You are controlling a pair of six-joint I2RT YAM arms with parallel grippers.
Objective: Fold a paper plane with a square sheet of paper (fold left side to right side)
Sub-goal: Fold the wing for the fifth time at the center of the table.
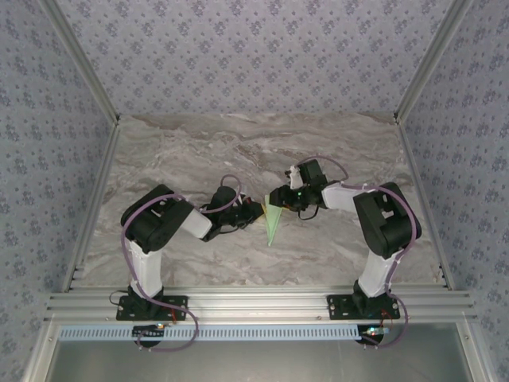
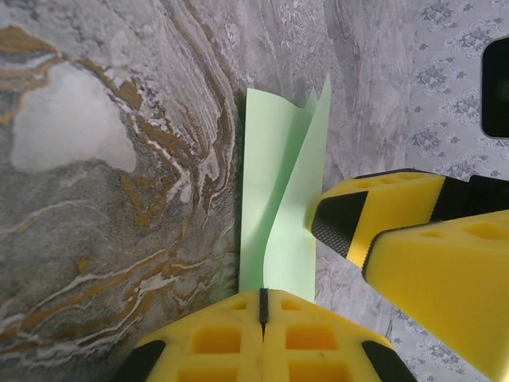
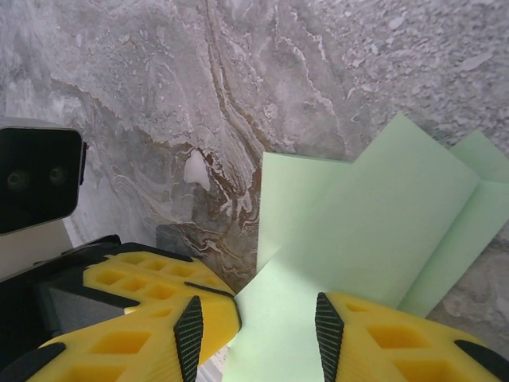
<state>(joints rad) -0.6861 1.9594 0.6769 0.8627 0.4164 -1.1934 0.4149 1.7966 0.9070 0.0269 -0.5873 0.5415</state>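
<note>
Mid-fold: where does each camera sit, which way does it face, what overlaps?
Top external: above and behind the robot, looking down at the marble table; left arm and right arm show, left claw and right claw meeting at the sheet of paper.
Left wrist: on the left arm, looking along its shut claw pinching the paper; the right claw shows at the right.
Right wrist: on the right arm, looking down past its open claw straddling the paper.
Shared: both wrist views show the same paper and marble.
</note>
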